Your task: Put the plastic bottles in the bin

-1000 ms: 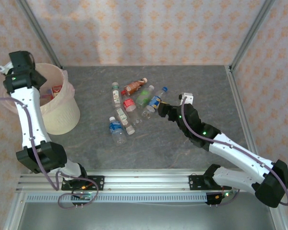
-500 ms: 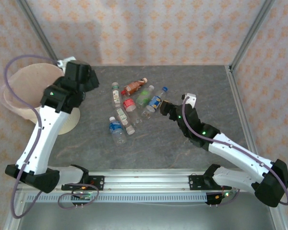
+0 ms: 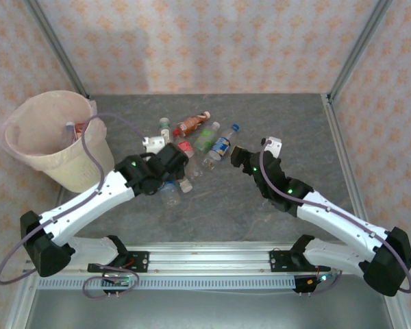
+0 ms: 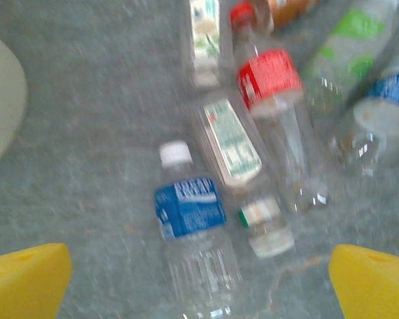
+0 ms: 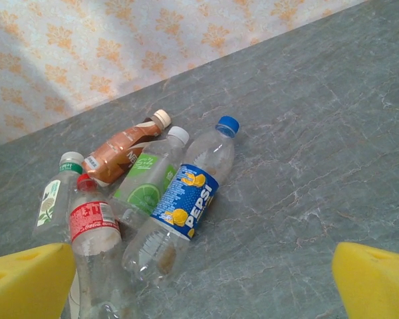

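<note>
Bottles (image 3: 185,148) lay in a loose cluster near the middle of the desk (image 3: 288,116), well apart from the bin (image 3: 89,168), which stood at the far left with something red and white showing inside its bag. The left fingers (image 4: 26,279) were spread wide and empty over the near end of the cluster. The blue-label bottle (image 4: 189,209) lay on the desk between them, its white cap toward the far side. A white-label bottle (image 4: 231,141) lay just beside it on the right, and the red-label bottle (image 4: 269,76) was beyond that. The right fingers (image 5: 26,276) were likewise wide apart and held nothing. They hovered right of the heap, facing the Pepsi bottle (image 5: 186,199), the lime-label bottle (image 5: 146,183) and the brown bottle (image 5: 120,156), which lay side by side. The bottles looked empty, so they were probably very light, thin-walled and easy to dent, and smooth enough to roll or slip out of a pinch. The best hold was likely across the body at the label, squeezed gently and square to the bottle's length, though the close neighbour might get nudged.
</note>
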Tool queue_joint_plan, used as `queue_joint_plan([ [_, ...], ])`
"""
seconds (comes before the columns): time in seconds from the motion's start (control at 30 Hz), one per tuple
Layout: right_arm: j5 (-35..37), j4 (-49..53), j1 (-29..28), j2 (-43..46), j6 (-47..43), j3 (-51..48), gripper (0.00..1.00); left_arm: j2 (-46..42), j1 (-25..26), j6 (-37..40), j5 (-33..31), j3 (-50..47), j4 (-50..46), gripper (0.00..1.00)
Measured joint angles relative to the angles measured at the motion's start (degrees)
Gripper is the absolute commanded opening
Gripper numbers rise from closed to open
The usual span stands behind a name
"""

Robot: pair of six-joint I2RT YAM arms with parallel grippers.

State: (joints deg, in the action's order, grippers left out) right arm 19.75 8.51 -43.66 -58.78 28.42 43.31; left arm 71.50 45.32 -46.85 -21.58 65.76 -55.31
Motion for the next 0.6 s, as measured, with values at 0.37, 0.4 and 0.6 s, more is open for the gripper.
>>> queue_joint_plan([
  [0.37, 0.4, 0.5, 0.2, 0.0, 0.3, -0.8, 0.99, -0.3, -2.1, -7.1, 6.6, -17.9, 13.0, 0.96],
  [0.4, 0.4, 0.6, 0.2, 0.0, 0.3, -0.8, 0.99, -0.3, -3.3, -6.8, 7.6, -18.9, 14.8, 0.95],
  [0.6, 0.4, 0.7, 0.2, 0.0, 0.4, -0.9, 0.99, 2.6, -7.0, -5.1, 11.4, -20.6, 22.9, 0.89],
])
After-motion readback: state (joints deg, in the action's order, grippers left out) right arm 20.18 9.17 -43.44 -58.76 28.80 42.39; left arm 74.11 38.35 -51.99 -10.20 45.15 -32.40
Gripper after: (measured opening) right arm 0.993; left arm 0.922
